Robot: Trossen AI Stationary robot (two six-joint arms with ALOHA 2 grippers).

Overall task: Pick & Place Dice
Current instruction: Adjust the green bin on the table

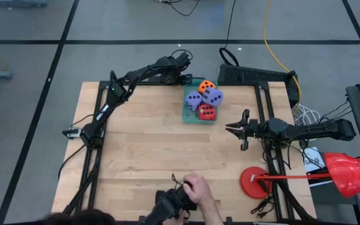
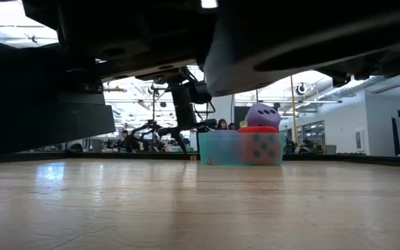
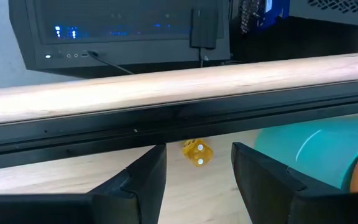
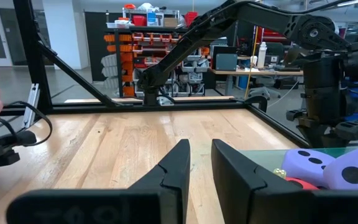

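Four dice (image 1: 204, 100) heaped in tray (image 1: 185, 115) at table's (image 1: 149, 150) far edge.

The light is bright and even from above. The tabletop (image 1: 155, 144) shows only soft shadows. In the low view its near part is blurred, with a pale glare, and dark arm parts fill the space above it.

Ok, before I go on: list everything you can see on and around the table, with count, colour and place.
Dice: four, two lavender, one red, one orange, piled in the tray.
Tray: one, teal, far middle of the table.
Small die: one, yellow, on the table beside the tray.
Red stand: one, near right corner.
Person's hand: one, near table edge.
Left gripper: open, beside the tray at the far edge.
Right gripper: shut, right of the tray.
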